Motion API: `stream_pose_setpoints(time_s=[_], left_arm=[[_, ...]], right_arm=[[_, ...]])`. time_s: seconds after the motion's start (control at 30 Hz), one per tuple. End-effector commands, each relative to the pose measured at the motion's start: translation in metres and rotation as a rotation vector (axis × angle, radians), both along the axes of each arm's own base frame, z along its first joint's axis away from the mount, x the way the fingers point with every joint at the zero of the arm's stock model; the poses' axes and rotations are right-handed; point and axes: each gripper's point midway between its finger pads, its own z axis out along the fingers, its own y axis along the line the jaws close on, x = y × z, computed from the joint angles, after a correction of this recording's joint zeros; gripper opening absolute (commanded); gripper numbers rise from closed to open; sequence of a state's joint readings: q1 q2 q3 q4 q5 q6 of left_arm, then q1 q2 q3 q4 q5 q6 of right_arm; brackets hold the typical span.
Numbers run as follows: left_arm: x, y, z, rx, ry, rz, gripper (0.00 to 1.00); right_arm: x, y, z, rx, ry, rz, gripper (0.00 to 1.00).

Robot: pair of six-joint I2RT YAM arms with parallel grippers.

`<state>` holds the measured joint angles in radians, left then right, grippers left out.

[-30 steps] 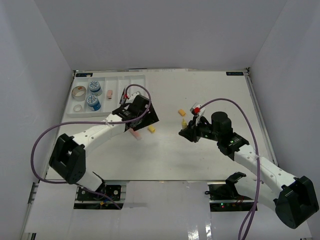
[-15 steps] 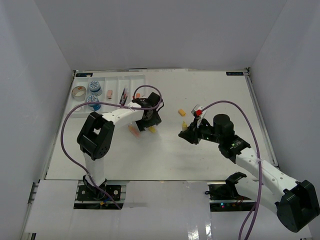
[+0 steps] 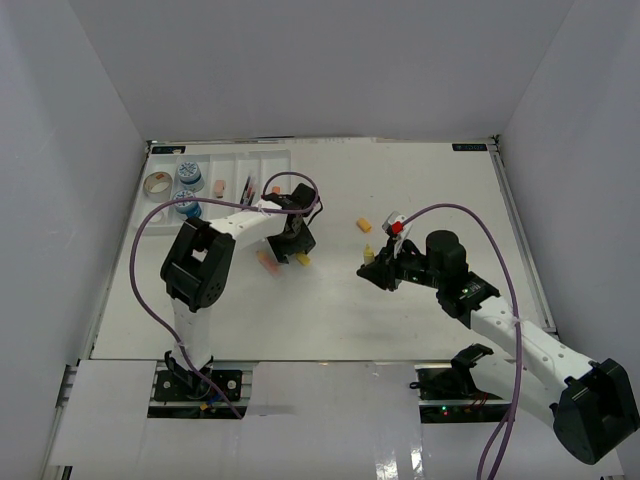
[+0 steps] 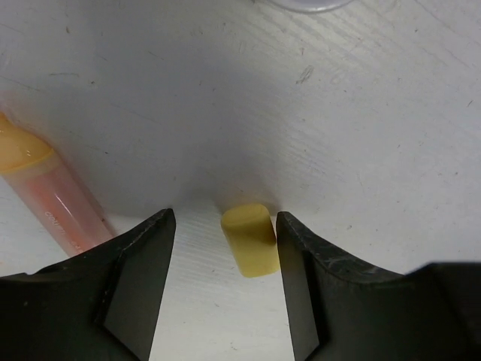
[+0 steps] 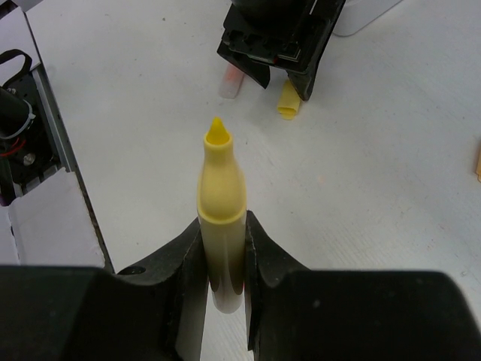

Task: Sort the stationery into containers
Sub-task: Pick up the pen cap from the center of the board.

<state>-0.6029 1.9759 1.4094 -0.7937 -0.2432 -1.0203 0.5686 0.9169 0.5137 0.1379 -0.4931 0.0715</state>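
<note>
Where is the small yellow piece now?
In the left wrist view, the small yellow piece lies on the table between the left gripper's fingers, right of the orange marker.

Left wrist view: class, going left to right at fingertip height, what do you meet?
orange marker → first tool finger → small yellow piece → second tool finger

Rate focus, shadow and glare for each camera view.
Left wrist view: small yellow stub sharp, sitting in the soft shadow of the dark fingers. Right wrist view: held yellow plastic marker slightly soft up close, white table behind clearer. Top external view: even light, faint shadows, a bright sheen on the glossy white front ledge.
</note>
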Motion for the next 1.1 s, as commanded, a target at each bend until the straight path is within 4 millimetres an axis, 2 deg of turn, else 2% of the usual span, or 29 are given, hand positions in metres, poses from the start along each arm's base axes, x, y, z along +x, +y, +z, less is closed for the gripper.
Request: stream_pose_setpoints(time_s=[0.0, 0.43, 0.73, 0.83, 0.93, 0.97, 1.03, 1.07], left_arm=[[0.005, -0.008, 0.005, -0.028, 0.004, -0.005, 0.66], [0.002, -0.013, 0.005, -0.058, 0.024, -0.003, 0.56], [0.008, -0.014, 0.017, -0.069, -0.016, 0.005, 0.35], [0.013, -0.017, 0.030, -0.083, -0.047, -0.008, 0.31], [0.022, -0.019, 0.053, -0.102, -0.115, -0.032, 0.27], [0.026, -0.020, 0.068, -0.113, -0.156, -0.043, 0.24], [0.033, -0.015, 0.082, -0.104, -0.220, -0.046, 0.19], [0.039, -0.017, 0.100, -0.126, -0.281, -0.048, 0.16]], right_arm=[[0.005, 0.003, 0.011, 0.027, -0.044, 0.000, 0.08], [0.006, 0.002, 0.007, 0.019, -0.039, -0.005, 0.08], [0.008, -0.001, 0.004, 0.001, -0.028, -0.023, 0.08], [0.007, 0.001, 0.007, 0.007, -0.024, -0.014, 0.08], [0.007, 0.004, 0.011, 0.023, -0.011, -0.008, 0.08], [0.005, 0.007, 0.014, 0.034, -0.001, 0.000, 0.08], [0.005, 0.012, 0.018, 0.044, 0.010, 0.012, 0.08], [0.002, 0.019, 0.020, 0.055, 0.018, 0.026, 0.08]])
